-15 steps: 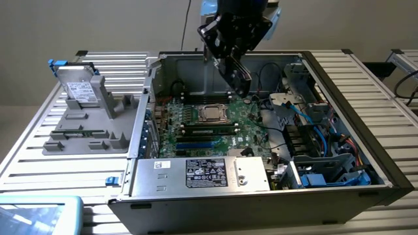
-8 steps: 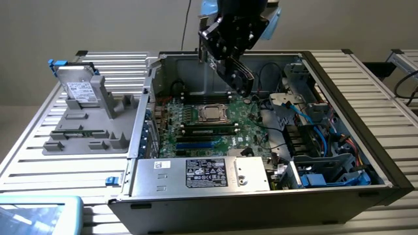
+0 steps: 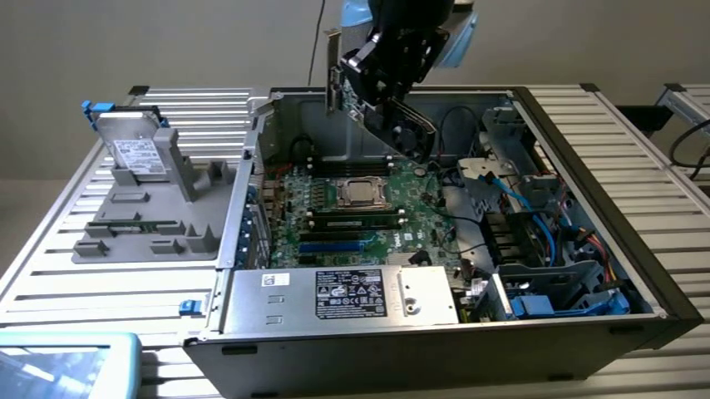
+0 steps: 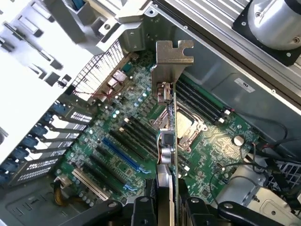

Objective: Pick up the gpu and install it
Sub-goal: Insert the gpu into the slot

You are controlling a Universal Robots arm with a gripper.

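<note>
The claw [image 3: 387, 73] gripped the gpu [image 3: 394, 125], tilted over the open case [image 3: 616, 216], edges touching neither its walls nor the motherboard [image 3: 332, 208].

An open computer case [image 3: 444, 357] sits on a slatted metal table [image 3: 66, 283], its green motherboard [image 3: 332, 208] exposed. A silver power supply [image 3: 255, 303] lies inside at the near edge. Beside the case, a labelled drive [image 3: 135, 150] stands on a grey holder [image 3: 145, 241].

We record one plain pale grey wall [image 3: 166, 41] behind the scene, evenly lit; one table [image 3: 621, 141] of ribbed silver metal slats, with black caps at its far corners; one patch of beige floor [image 3: 28, 216] past the table at the exterior view's left.
</note>
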